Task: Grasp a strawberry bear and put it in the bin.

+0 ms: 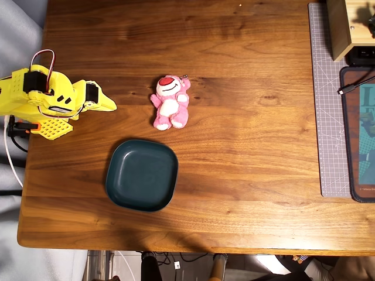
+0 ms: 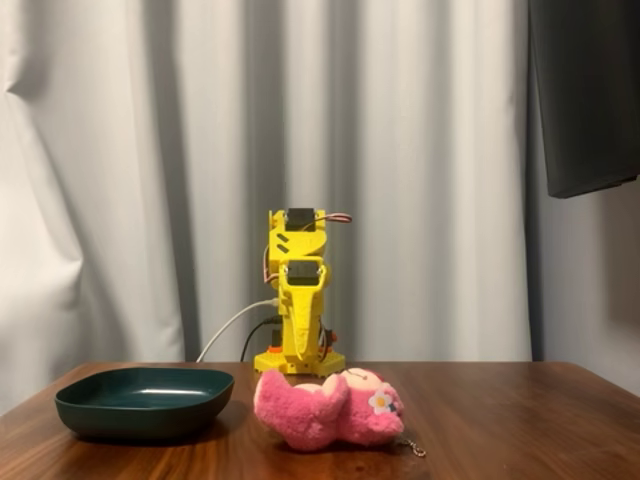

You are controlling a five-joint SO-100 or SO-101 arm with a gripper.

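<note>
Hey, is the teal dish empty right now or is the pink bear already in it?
Empty. The overhead view shows the bin with only its bare teal floor, and the strawberry bear lies on its back on the wooden table, apart from the rim.

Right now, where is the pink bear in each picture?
Overhead view: the strawberry bear lies a little left of the middle of the table, above the bin and right of the yellow arm.
Fixed view: the strawberry bear lies at bottom centre, right of the bin, in front of the arm.
Shared landmark: the dark teal bin, empty in the overhead view.
</note>
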